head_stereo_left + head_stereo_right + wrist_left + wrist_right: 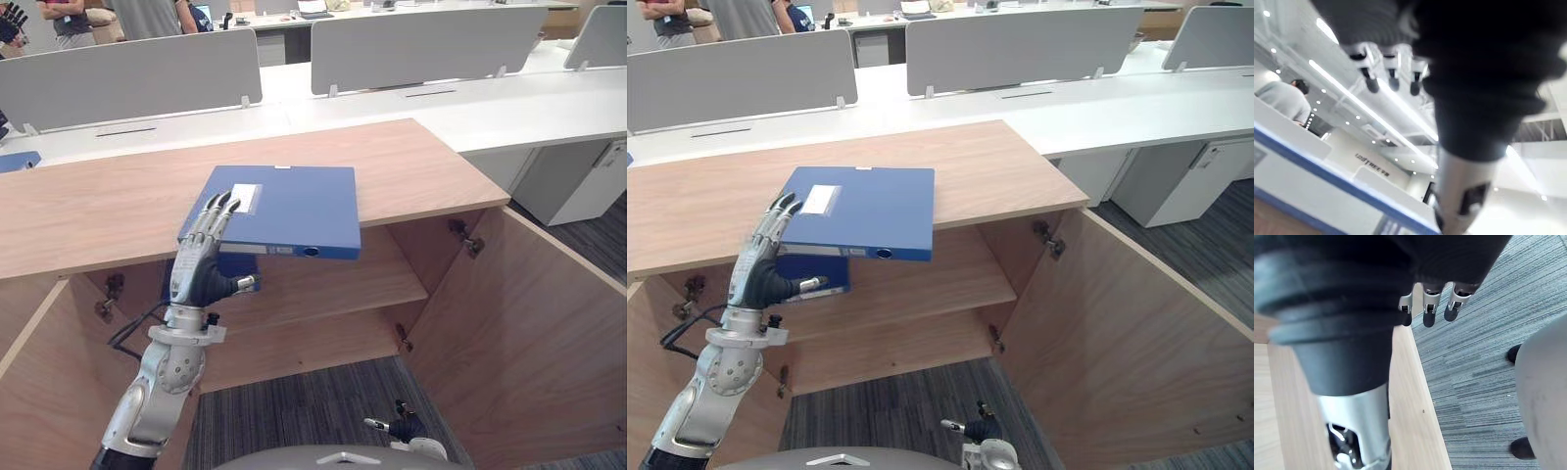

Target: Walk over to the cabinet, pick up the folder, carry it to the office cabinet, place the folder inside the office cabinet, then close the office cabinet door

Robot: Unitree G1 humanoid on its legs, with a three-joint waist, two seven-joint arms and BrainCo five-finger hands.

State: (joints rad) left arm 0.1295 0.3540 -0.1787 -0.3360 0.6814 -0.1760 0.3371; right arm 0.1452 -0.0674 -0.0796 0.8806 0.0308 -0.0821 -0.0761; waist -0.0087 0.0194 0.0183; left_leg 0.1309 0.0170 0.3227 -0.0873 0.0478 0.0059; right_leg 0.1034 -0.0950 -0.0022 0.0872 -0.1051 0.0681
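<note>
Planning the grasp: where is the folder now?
Left of centre in the eye views, the folder lies on the cabinet top, overhanging its front edge, under fingers of the left hand.

Wooden cabinet top (98,211) bears a blue folder (294,208) overhanging its front edge

The office around us

We see a long white bench (490,108) running across the back, with three grey divider panels standing upright on it, one to the left (127,78), one in the middle and one to the right (426,44). Past them we make out people (147,15) standing at the far left. A white pedestal unit (578,181) stands under the bench at the right, and striped grey carpet (294,401) covers the floor. Overhead we find long ceiling light strips (1352,93).
</note>
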